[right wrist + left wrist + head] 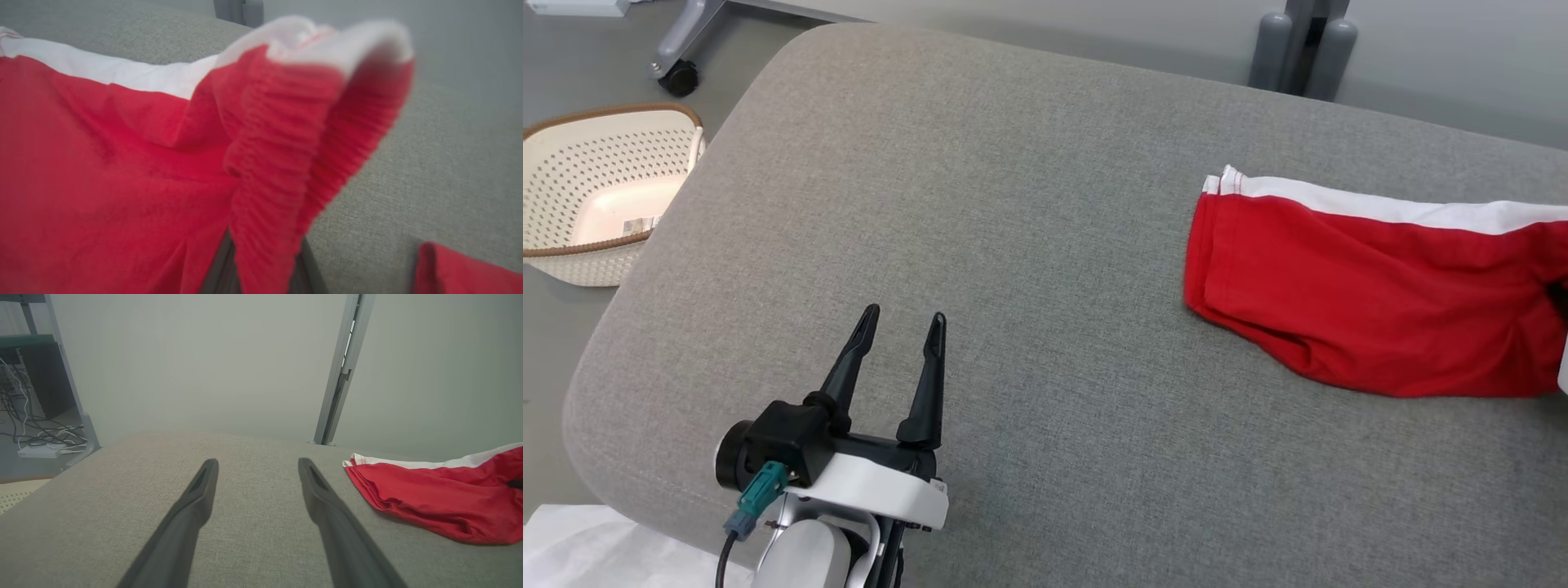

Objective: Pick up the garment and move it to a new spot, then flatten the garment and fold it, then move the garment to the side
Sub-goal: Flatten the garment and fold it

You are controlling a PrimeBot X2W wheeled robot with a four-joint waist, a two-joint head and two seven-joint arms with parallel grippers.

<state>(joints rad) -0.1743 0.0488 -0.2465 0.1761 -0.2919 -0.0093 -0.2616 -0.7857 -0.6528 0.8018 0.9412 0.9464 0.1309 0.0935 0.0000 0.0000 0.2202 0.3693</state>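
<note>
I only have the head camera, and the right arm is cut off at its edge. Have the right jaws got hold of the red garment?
Observer: Yes, in the right wrist view the right jaws are shut on the ribbed elastic waistband of the red fabric garment with a white stripe.
Operator: Is it lifted off the grey fabric cushion?
Observer: The waistband appears raised above it; the rest lies on it.
Operator: Anything beside it?
Observer: A red fold of cloth, perhaps the same garment, lies at that view's lower right.
</note>
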